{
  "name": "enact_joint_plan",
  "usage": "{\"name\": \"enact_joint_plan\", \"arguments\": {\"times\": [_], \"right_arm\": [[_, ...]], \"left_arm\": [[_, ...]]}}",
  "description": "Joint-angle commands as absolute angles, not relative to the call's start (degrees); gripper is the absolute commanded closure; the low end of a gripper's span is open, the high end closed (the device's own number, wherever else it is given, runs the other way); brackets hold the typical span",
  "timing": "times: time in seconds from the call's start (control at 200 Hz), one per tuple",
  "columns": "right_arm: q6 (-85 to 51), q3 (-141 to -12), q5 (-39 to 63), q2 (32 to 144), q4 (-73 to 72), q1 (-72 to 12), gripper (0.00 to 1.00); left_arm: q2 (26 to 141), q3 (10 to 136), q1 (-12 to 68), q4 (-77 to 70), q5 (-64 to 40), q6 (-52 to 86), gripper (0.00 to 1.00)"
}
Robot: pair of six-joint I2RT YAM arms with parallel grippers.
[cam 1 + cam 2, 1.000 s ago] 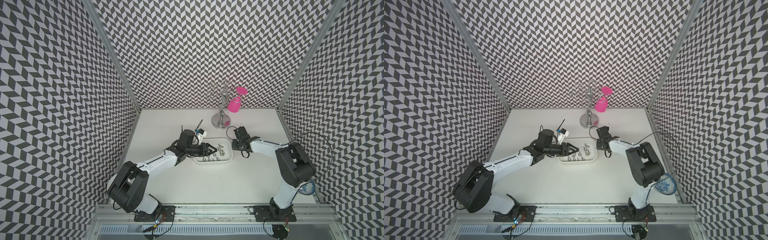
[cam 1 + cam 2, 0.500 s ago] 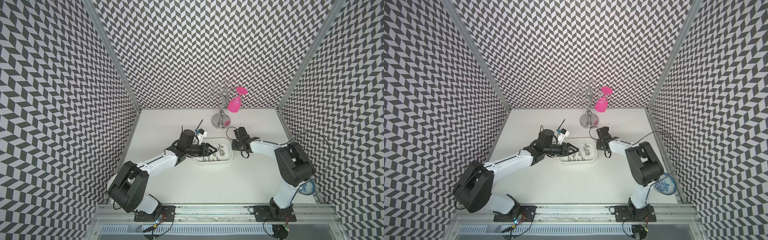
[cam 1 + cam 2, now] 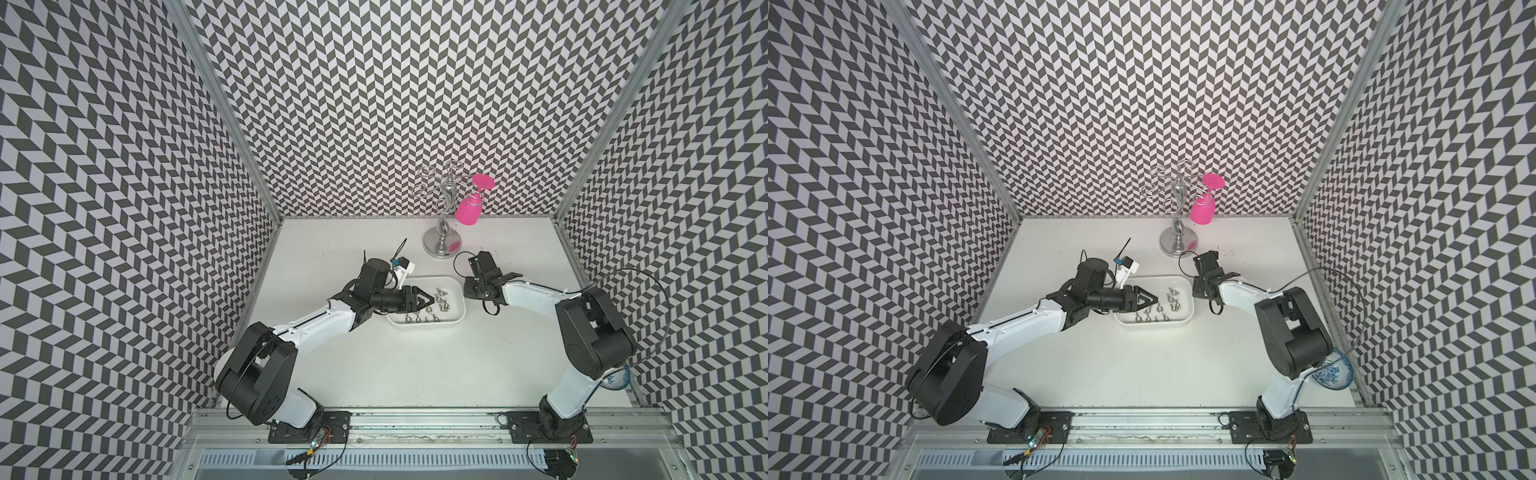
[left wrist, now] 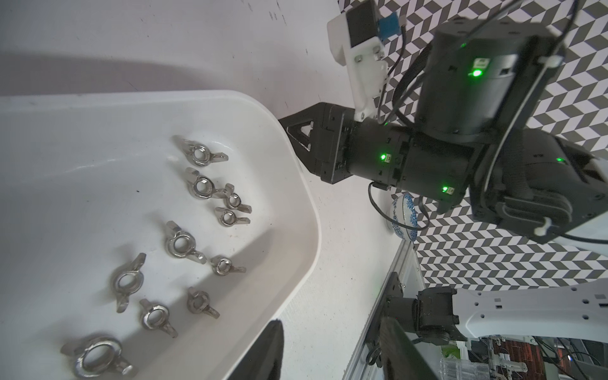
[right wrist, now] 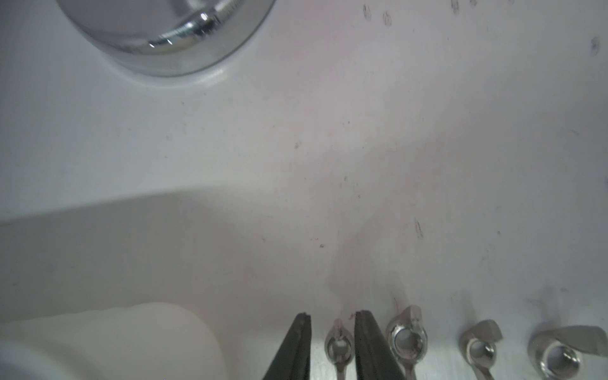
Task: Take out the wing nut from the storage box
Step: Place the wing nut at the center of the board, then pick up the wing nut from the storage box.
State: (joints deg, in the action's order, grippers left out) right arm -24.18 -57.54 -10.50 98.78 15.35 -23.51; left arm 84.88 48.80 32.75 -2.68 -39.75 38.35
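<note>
standing narrowly apart, jaws of the right gripper [image 5: 333,316] flank a wing nut [image 5: 339,344] lying on the table [image 5: 329,164], ending a row of loose nuts [image 5: 406,339] just outside the box [image 3: 428,325]. left gripper [image 3: 427,300]: jaws half-wide, empty, over the box.

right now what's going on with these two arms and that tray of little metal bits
The right pincer is down on the table just outside the storage box. Its jaws stand apart on either side of a wing nut lying there, in line with three others already out. The left pincer hovers open and empty over the box's other end, and about ten wing nuts lie inside.
</note>
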Motion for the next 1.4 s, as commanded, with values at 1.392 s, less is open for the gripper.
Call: {"name": "enact_joint_plan", "arguments": {"times": [1.392], "right_arm": [[-16.0, -66.7, -0.6, 107.8, 15.6, -41.4, 0.62]], "left_arm": [[78.8, 41.1, 10.5, 6.6, -45.1, 27.1, 0.49]]}}
